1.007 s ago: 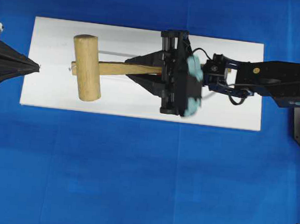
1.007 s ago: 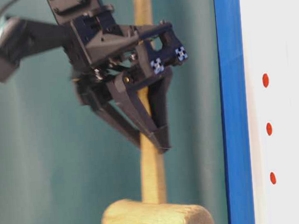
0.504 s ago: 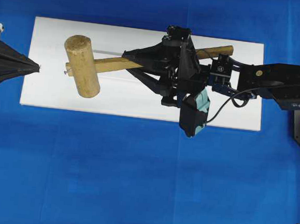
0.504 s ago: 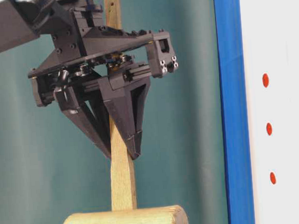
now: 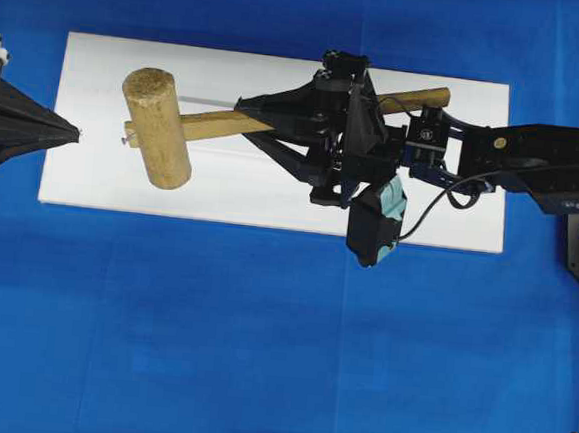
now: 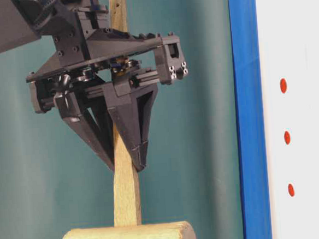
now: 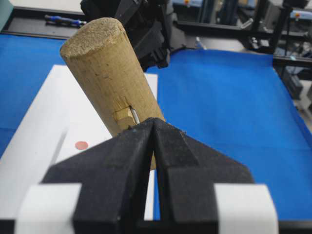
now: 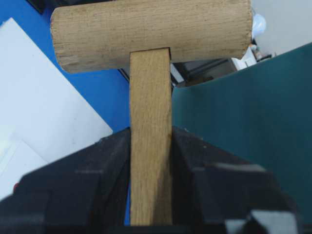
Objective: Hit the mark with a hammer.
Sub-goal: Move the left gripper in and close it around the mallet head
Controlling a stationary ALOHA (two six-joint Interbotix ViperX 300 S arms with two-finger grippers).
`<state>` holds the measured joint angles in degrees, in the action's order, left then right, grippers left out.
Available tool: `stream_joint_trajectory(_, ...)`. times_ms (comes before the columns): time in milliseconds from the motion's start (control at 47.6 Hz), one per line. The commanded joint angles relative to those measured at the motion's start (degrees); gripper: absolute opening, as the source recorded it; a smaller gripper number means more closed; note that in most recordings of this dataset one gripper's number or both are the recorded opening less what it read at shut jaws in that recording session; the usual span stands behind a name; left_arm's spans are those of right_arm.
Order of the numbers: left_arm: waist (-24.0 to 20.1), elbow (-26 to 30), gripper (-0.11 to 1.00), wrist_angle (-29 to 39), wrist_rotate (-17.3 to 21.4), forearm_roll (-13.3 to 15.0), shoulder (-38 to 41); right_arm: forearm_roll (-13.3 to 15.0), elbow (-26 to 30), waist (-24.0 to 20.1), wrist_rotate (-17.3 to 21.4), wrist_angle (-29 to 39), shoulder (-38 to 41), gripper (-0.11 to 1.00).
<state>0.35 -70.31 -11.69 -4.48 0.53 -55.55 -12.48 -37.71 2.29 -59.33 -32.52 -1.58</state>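
One light wooden mallet [image 5: 158, 128], handle clamped in the right gripper [image 5: 245, 121], raised over the white board [image 5: 271, 200]; red dot [image 7: 81, 145] possibly beneath. Left gripper [image 7: 154, 127] shut, empty.

— Where does everything sit?

— The flat white rectangular board [image 5: 271, 200] lies on the blue cloth-covered worktop [image 5: 259, 355], nearer its far edge. Above the board's left half I carry the light wooden mallet [image 5: 157, 128]. Its head is toward the board's left edge, and its handle runs right through my right gripper [image 5: 245, 121] and pokes out behind it.

— And your other hand?

— My left gripper [image 5: 73, 131] is at the board's left edge, its tip just beside the mallet head. A small round red dot [image 7: 81, 145] lies on the board beneath the mallet.
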Motion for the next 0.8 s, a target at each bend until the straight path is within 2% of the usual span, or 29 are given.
stream_joint_trajectory(0, 0.0, 0.62, 0.0, -0.26, -0.09, 0.09, 0.18, -0.18, 1.14, -0.18, 0.18, -1.05, -2.11, 0.1)
stream_joint_trajectory(63, -0.26, 0.53, 0.01, -0.26, -0.09, 0.09, 0.18, -0.09, 1.14, -0.18, 0.18, -1.05, -2.11, 0.1)
stream_joint_trajectory(126, -0.79, 0.62, 0.07, -0.26, -0.26, 0.35, 0.18, -0.18, 1.14, -0.18, 0.18, -1.05, -2.11, 0.1)
stream_joint_trajectory(189, -1.23, 0.62, 0.23, -0.44, -1.32, 0.7, 0.18, -0.18, 1.14, -0.26, 0.09, -1.05, -2.11, 0.1)
stream_joint_trajectory(357, -2.55, 0.53, 0.73, -0.18, -6.15, 0.62, 0.62, -0.18, 1.23, -0.18, 0.18, -1.05, -2.11, 0.1)
stream_joint_trajectory(441, -3.08, 0.44, 0.9, 0.18, -7.12, 0.7, 1.05, -0.18, 1.32, -0.26, 0.18, -1.05, -2.11, 0.1)
stream_joint_trajectory(483, -3.08, 0.53, 0.93, 0.26, -7.47, 0.7, 1.41, -0.18, 1.32, -0.18, 0.18, -0.97, -2.11, 0.1)
stream_joint_trajectory(609, -3.25, 0.79, 0.93, -1.14, -8.44, 0.62, 3.25, -0.09, 1.49, -0.18, 0.18, -0.88, -2.2, 0.1)
stream_joint_trajectory(776, -3.87, 2.2, 0.93, -7.12, -8.61, 0.62, 8.61, -0.18, 1.93, -0.18, 0.09, -0.53, -2.11, 0.1)
